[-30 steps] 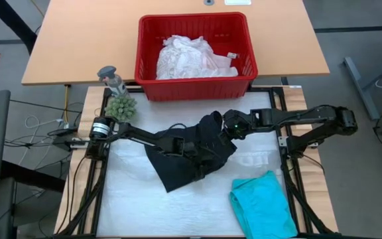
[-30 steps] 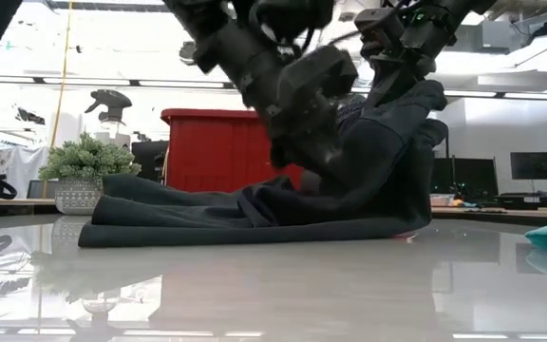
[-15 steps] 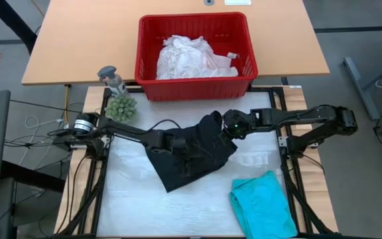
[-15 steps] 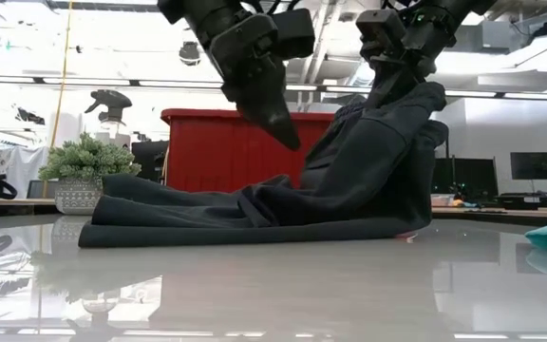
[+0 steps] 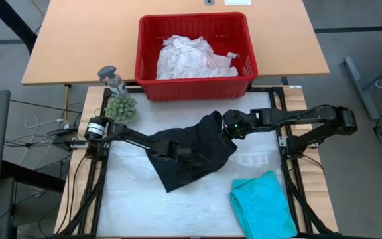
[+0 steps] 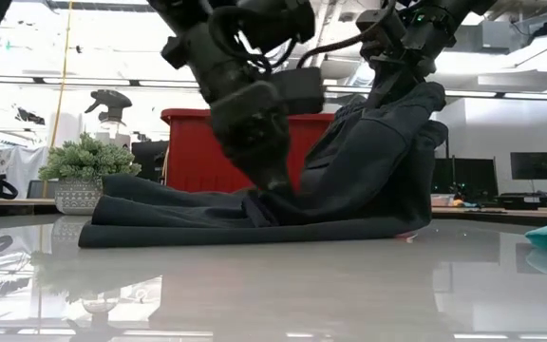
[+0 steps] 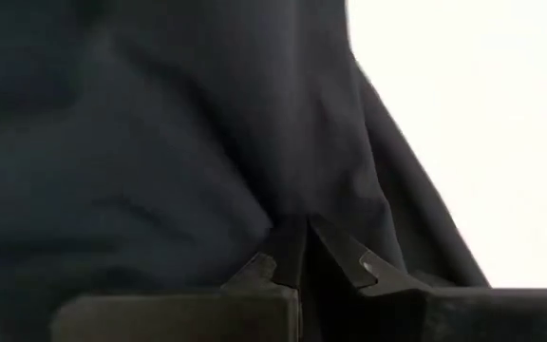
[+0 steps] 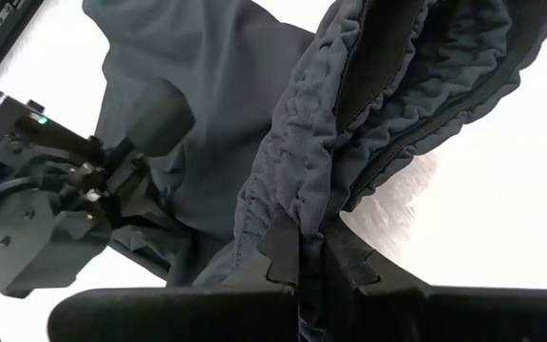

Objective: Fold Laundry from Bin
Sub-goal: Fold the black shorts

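The black garment (image 5: 192, 156) lies spread on the white table top, its right part drawn up into a peak. My right gripper (image 5: 228, 126) is shut on that raised part, above the table. My left gripper (image 6: 266, 195), fingers shut, slants down onto the garment's flat middle. The teal garment (image 5: 264, 206) rests in a folded stack at the near right. The red bin (image 5: 194, 83) stands at the far edge with white laundry (image 5: 188, 56) heaped inside. My left gripper (image 7: 304, 233) touches the black garment's top surface (image 7: 254, 204) with the tips of its shut fingers, slanting down from the table's left; the cloth there lies on the table. My right gripper (image 8: 310, 233) pinches a gathered, ruched edge (image 8: 288, 185) of the garment between its two fingers, slanting down from the right. That part is lifted clear and the cloth slopes down from it to the table.
A small potted plant (image 5: 120, 106) and a spray bottle (image 5: 111, 76) stand at the far left corner. A wooden table (image 5: 78, 40) carries the bin's far part. Bare white surface (image 5: 131, 206) lies near and left of the garment.
My left gripper, shut throughout, rose clear of the black garment and drew back toward the table's left, then came down again onto the garment's middle. The garment and my right gripper have kept their places.
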Robot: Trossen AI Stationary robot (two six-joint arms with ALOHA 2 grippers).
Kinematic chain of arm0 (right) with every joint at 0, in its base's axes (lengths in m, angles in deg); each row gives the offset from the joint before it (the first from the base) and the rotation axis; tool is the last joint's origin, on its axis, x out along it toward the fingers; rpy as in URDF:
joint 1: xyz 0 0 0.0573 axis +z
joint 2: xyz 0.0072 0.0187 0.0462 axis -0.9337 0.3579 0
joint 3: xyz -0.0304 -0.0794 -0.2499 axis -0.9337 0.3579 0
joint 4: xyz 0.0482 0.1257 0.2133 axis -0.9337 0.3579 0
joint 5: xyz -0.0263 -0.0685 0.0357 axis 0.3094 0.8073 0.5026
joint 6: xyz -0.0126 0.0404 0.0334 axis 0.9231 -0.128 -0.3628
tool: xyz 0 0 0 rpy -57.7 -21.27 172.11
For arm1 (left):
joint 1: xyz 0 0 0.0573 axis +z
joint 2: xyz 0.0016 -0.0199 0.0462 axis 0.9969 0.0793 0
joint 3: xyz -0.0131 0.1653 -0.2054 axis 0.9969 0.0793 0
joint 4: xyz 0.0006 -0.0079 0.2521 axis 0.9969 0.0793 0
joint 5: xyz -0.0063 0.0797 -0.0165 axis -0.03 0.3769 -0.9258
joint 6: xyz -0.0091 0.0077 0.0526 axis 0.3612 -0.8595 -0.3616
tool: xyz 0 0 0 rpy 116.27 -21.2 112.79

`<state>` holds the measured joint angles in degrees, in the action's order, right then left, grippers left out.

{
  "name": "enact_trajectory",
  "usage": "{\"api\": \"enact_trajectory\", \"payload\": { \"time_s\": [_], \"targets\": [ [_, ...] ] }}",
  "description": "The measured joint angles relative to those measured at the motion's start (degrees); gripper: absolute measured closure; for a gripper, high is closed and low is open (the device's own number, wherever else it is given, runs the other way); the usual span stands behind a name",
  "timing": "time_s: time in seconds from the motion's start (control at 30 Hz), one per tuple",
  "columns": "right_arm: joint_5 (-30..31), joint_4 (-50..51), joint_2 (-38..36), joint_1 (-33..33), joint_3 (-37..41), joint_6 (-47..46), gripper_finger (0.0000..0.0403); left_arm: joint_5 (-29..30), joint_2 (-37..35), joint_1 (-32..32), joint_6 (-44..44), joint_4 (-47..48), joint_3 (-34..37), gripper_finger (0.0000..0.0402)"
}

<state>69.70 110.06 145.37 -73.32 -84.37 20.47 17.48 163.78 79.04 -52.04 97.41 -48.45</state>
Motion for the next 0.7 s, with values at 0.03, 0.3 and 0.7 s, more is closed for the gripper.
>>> {"api": "enact_trajectory", "payload": {
  "time_s": [0.03, 0.3, 0.7],
  "targets": [
    [0.0, 0.0, 0.0, 0.0, 0.0, 0.0, 0.0365, -0.2, 0.1, 0.1, 0.0, -0.6, 0.0, 0.0401],
    [-0.1, -0.2, 0.0, 0.0, 0.0, 0.5, 0.0365, -0.5, 1.9, 1.4, 1.8, -10.7, -0.2, 0.0401],
    [-0.3, -0.1, 0.0, -0.1, 0.0, 2.1, 0.0365, -2.8, 4.7, 3.4, -0.3, -21.1, -6.0, 0.0401]
  ]
}}
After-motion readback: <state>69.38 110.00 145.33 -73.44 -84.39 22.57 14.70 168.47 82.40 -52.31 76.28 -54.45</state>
